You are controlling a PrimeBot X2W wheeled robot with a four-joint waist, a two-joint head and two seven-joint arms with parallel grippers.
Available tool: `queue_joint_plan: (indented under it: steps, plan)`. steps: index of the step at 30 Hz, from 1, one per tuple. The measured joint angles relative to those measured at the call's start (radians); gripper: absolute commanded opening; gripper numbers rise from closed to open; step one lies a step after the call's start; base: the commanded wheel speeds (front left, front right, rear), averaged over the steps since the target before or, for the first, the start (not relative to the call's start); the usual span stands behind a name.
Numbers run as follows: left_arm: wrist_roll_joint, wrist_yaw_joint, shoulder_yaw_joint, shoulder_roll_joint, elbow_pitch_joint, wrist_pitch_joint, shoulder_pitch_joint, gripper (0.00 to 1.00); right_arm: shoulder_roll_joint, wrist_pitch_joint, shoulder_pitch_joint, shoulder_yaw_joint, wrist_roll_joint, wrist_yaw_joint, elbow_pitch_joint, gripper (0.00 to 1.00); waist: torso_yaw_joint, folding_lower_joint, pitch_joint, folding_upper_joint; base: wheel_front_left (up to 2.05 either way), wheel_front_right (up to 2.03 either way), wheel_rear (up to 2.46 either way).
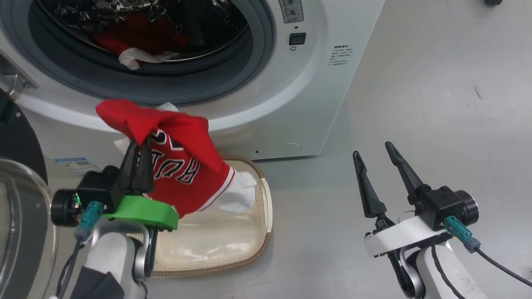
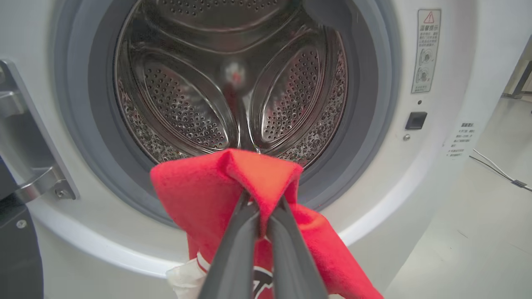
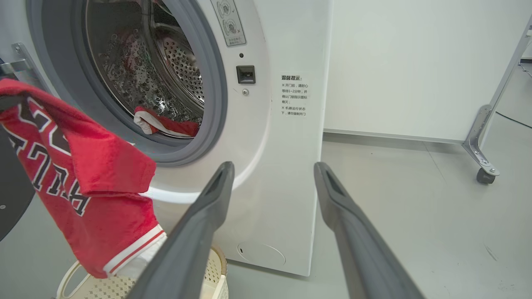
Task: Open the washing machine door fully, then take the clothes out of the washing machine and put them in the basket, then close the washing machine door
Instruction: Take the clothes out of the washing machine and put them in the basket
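The washing machine (image 1: 316,83) stands with its round black door (image 1: 18,137) swung open to the left, the glass bowl (image 1: 20,207) facing me. My left gripper (image 1: 140,143) is shut on a fold of a red jersey with black-and-white lettering (image 1: 187,166), held in front of the drum opening. The jersey's white-trimmed hem hangs over the far part of the cream basket (image 1: 266,199) on the floor. More red and white clothes (image 1: 141,35) lie in the steel drum. My right gripper (image 1: 372,149) hovers open and unladen to the right of the machine.
Grey floor stretches to the right of the machine. In the right wrist view a metal frame leg with a caster (image 3: 482,149) stands by the white wall. A thin cable (image 2: 498,174) runs along the floor on the right.
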Motion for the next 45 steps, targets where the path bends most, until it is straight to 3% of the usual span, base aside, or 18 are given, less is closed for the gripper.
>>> queue_joint_plan:
  steps: [8,19,45]
  plan:
    - [-0.028,0.018,0.008,0.0,0.044,0.009,0.107,0.0,0.001,0.0,0.002,0.008,-0.006,0.003,-0.019,1.0,-0.014,0.0,0.014,0.0,0.0,0.0,0.0]
    - [-0.047,0.03,0.041,0.003,0.086,0.033,0.114,0.0,0.002,0.0,-0.004,0.012,-0.005,0.008,-0.06,1.0,-0.066,0.0,0.086,0.0,0.0,0.0,0.0]
    - [-0.109,0.033,0.11,0.058,0.472,0.218,-0.102,0.0,0.009,0.0,-0.112,0.05,0.061,0.006,-0.12,1.0,-0.229,0.0,0.34,0.0,0.0,0.0,0.0]
